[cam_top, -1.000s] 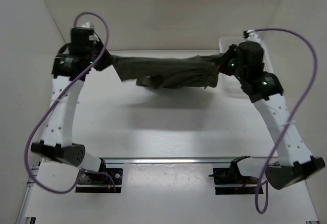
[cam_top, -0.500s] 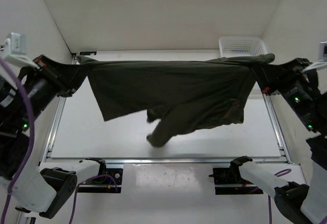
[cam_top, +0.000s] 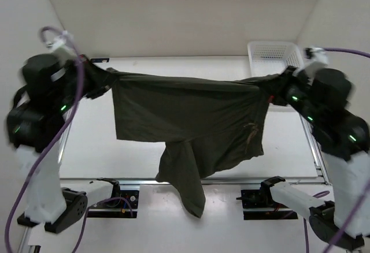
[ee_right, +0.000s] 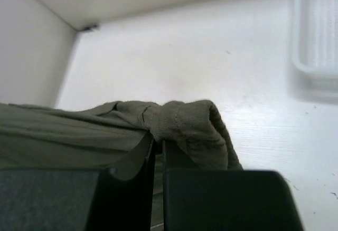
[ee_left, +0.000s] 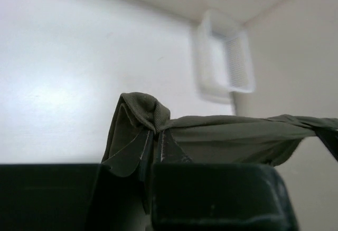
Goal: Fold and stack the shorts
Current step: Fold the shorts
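- White-walled enclosure, white worktop (cam_top: 92,149); a white mesh basket (cam_top: 274,52) sits in the far right corner.
- Left hand (cam_top: 103,82): up at the left side and clamped on one top corner of the shorts (cam_top: 191,114). In the left wrist view the fingers (ee_left: 211,194) are pressed together with a bunched fold of olive cloth pinched in the slit between them.
- Right hand (cam_top: 278,88): up at the right side, just in front of the basket, clamped on the opposite top corner. The right wrist view shows the same thing, fingers (ee_right: 227,199) together and a thick roll of fabric wedged between them.
- The shorts hang in the air, stretched between both hands, and the top edge runs nearly taut from left to right.
- The cloth drapes down wrinkled below that edge. One leg hangs lower than the rest, and from the top camera it falls across the near rail (cam_top: 139,180) between the two arm bases.
- From above the right corner of the shorts overlaps the basket's front edge; I can't tell whether they touch.
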You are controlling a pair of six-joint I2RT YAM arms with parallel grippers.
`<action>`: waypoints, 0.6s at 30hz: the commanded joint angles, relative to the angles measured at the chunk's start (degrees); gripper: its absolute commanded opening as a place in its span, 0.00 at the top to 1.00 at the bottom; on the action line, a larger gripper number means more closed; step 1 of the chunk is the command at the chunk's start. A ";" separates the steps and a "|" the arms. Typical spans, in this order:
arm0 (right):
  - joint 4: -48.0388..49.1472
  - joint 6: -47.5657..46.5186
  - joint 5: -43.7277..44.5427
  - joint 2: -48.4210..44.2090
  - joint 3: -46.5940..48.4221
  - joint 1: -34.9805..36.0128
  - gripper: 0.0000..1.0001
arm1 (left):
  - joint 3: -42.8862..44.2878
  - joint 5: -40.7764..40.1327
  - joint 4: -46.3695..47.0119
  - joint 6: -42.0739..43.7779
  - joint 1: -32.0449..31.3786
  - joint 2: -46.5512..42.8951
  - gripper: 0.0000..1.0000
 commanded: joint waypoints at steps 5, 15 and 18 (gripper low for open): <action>17.61 -4.26 6.18 21.84 -15.19 -1.08 1.00 | -19.68 -6.90 14.03 5.27 4.27 18.77 0.90; 20.88 -3.92 9.01 58.63 5.44 -2.22 1.00 | -6.34 -2.77 14.04 6.95 11.30 47.44 0.90; 19.83 -3.39 8.47 64.52 12.39 -2.22 1.00 | -2.82 -2.23 13.34 7.48 12.44 51.22 0.90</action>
